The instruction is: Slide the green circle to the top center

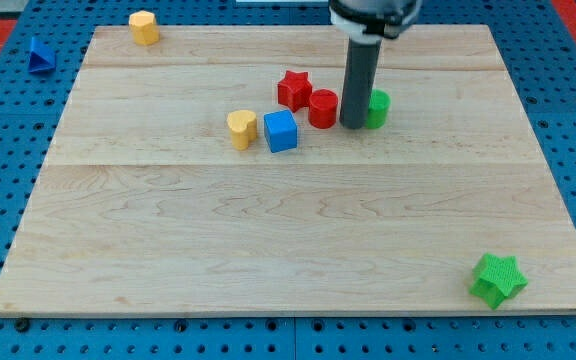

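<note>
Beside green circle (pixel 378 108) — my tip (pixel 353 125) touching.

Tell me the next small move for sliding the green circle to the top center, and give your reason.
Probably bring my tip around to the view's bottom side of the green circle, then nudge it toward the view's top. My tip now stands against the circle's left side, between it and the red cylinder, so pushing from here would drive it rightward instead.
</note>
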Robot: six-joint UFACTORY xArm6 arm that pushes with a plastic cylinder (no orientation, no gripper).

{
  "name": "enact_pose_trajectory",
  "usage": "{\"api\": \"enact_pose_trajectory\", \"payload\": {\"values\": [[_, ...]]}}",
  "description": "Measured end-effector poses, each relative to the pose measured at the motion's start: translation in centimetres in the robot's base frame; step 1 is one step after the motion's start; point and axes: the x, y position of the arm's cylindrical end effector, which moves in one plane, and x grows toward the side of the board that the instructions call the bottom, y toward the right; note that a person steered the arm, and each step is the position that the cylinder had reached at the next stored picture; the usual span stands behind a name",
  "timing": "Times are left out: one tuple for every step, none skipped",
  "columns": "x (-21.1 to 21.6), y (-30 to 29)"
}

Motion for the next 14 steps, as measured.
{"api": "enact_pose_trajectory", "payload": {"values": [[-2.8,0.7],[-0.1,0.4],[3.0,3.3],[0.2,8.2],[-3.8,4.1],[-8.0,-4.5],[-11.2,-11.8],[-8.6,-12.0],[-2.8,-11.2],[-4.7,-17.7],[-9.2,-18.5],[-10.9,-17.7],[-11.5,-14.9],[-9.9,-14.4]]}}
